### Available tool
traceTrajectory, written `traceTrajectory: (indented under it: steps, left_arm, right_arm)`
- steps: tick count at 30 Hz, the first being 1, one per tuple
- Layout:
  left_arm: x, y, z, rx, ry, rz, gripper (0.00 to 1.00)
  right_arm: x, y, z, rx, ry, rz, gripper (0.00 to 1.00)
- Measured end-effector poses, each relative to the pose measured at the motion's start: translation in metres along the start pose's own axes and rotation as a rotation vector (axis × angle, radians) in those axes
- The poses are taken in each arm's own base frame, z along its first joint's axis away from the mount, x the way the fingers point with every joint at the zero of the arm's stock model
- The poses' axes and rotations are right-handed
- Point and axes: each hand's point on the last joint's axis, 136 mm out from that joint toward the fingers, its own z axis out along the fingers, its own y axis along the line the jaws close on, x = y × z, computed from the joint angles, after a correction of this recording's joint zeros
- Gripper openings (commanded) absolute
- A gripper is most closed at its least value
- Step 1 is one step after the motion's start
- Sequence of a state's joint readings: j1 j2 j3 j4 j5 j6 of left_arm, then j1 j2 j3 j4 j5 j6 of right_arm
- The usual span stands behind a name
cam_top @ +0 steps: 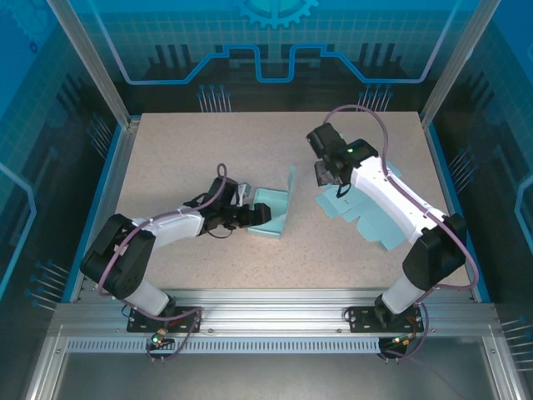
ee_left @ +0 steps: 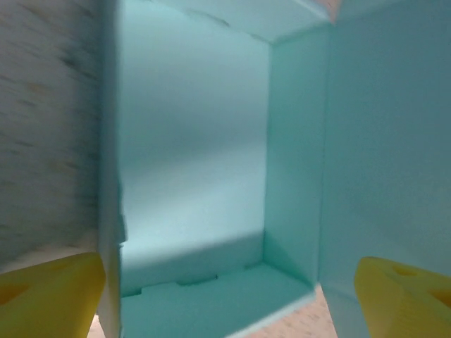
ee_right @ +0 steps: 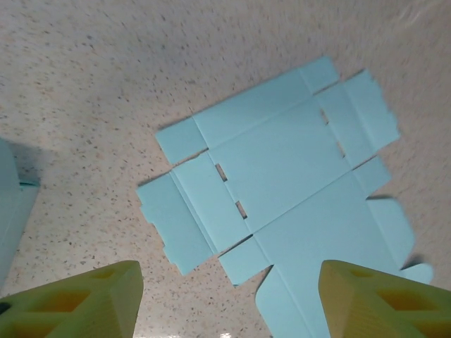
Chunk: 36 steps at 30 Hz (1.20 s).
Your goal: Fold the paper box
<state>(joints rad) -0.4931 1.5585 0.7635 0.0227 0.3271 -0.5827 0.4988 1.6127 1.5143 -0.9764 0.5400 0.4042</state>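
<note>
A partly folded light-blue paper box (cam_top: 273,212) stands near the middle of the table with one flap upright. My left gripper (cam_top: 248,217) reaches into it from the left. In the left wrist view the box's inside (ee_left: 190,162) faces me, and my left gripper (ee_left: 229,299) is open, its yellow fingertips (ee_left: 49,299) wide apart on either side of the box walls. A flat, unfolded blue box sheet (cam_top: 366,218) lies to the right. My right gripper (cam_top: 326,177) hovers open above that sheet (ee_right: 282,176), nothing between its fingers (ee_right: 70,303).
The speckled tabletop (cam_top: 208,158) is ringed by a metal frame and blue panels. The corner of the folded box (ee_right: 13,211) shows at the left edge of the right wrist view. Bare table lies at the back and front left.
</note>
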Motion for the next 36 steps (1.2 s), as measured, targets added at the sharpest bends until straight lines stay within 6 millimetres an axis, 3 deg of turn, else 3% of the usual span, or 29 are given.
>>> traceTrajectory:
  steps: [4, 9, 15, 19, 25, 28, 32, 36]
  left_arm:
    - [0.011, -0.027, 0.006, 0.112, 0.020, -0.009, 0.93]
    - [0.022, -0.046, 0.006, 0.250, 0.039, -0.051, 0.94]
    - [0.021, -0.036, 0.002, 0.243, 0.001, -0.087, 0.90]
    - [0.000, -0.024, -0.022, 0.137, -0.112, -0.049, 0.86]
    - [-0.061, -0.020, -0.077, -0.071, -0.348, 0.125, 0.82]
    - [-0.077, -0.002, -0.088, -0.145, -0.391, 0.173, 0.75]
    - [-0.080, 0.029, -0.075, -0.216, -0.348, 0.182, 0.72]
    - [-0.073, 0.044, -0.052, -0.244, -0.261, 0.204, 0.66]
  right_arm:
    - [0.002, 0.004, 0.017, -0.067, 0.032, 0.047, 0.68]
    - [0.000, 0.039, 0.050, -0.162, 0.080, 0.026, 0.67]
    - [0.003, 0.074, 0.087, -0.244, 0.141, -0.055, 0.67]
    - [-0.010, 0.094, 0.090, -0.332, 0.127, -0.097, 0.67]
    - [-0.042, 0.130, 0.083, -0.498, 0.069, -0.140, 0.66]
    - [-0.063, 0.143, 0.086, -0.534, 0.044, -0.148, 0.66]
    - [-0.077, 0.135, 0.089, -0.476, 0.036, -0.132, 0.65]
    - [-0.075, 0.089, 0.086, -0.324, 0.044, -0.039, 0.66]
